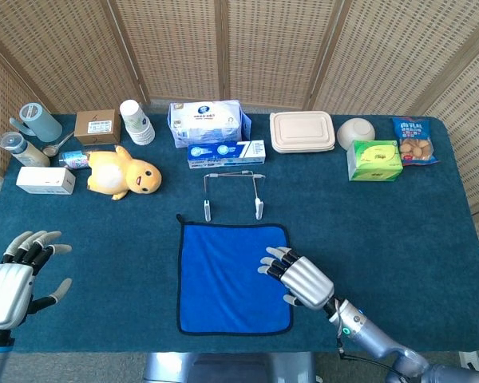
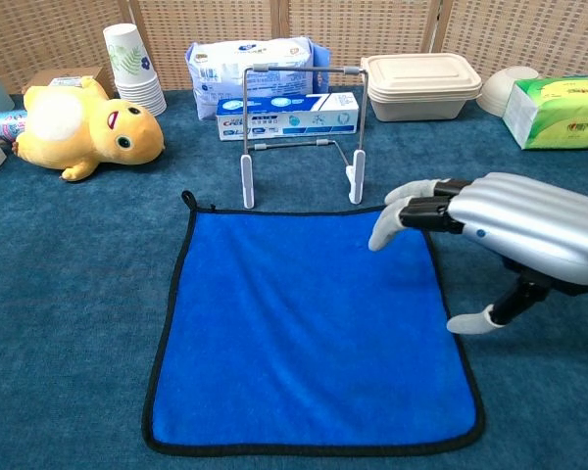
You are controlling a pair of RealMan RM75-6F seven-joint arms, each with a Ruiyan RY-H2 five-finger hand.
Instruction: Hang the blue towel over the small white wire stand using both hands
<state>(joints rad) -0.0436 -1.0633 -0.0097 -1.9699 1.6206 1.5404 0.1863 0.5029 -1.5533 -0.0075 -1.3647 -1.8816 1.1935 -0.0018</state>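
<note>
The blue towel (image 1: 227, 275) (image 2: 304, 328) lies flat on the table, black-edged, with a small loop at its far left corner. Just behind it stands the small white wire stand (image 1: 233, 193) (image 2: 300, 137), upright and bare. My right hand (image 1: 299, 278) (image 2: 500, 240) hovers over the towel's right edge, fingers spread, holding nothing. My left hand (image 1: 16, 275) is open far to the left near the table's front edge, apart from the towel; the chest view does not show it.
A yellow plush dinosaur (image 1: 124, 173) lies left of the stand. Along the back are paper cups (image 1: 136, 121), a wipes pack (image 1: 207, 121), a toothpaste box (image 1: 226, 153), a lidded container (image 1: 302, 132), a bowl (image 1: 356, 132) and a green tissue box (image 1: 374, 159).
</note>
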